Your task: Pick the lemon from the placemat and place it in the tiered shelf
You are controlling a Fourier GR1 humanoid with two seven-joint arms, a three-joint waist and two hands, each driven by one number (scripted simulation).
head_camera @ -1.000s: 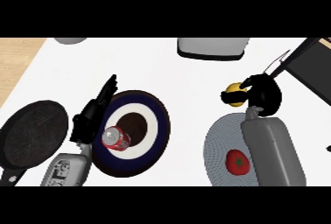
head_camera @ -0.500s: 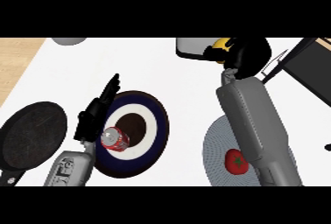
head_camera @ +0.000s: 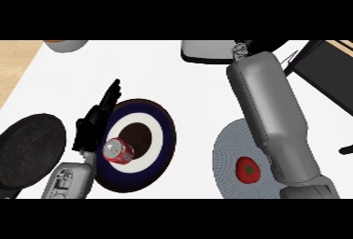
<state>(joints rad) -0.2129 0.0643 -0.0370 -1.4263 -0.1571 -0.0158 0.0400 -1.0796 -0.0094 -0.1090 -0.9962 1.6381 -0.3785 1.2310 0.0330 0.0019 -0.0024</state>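
Note:
My right forearm (head_camera: 272,116) reaches up across the round grey placemat (head_camera: 228,156) to the view's top edge, where its wrist (head_camera: 239,48) shows. The lemon and most of the right hand are out of sight past that edge. The black tiered shelf (head_camera: 324,70) stands at the top right, just right of the forearm. My left hand (head_camera: 96,122) rests open with straight fingers at the left rim of a dark blue and white plate (head_camera: 155,140).
A red tomato-like fruit (head_camera: 248,169) lies on the placemat beside the forearm. A red can (head_camera: 118,151) stands on the plate. A black pan (head_camera: 31,147) sits at the far left, a bowl (head_camera: 66,45) at the top left, and a grey container (head_camera: 207,50) at the top middle.
The right arm has stretched further up and away, carrying the yellow lemon and most of the hand out past the top edge. The left hand has stayed still.

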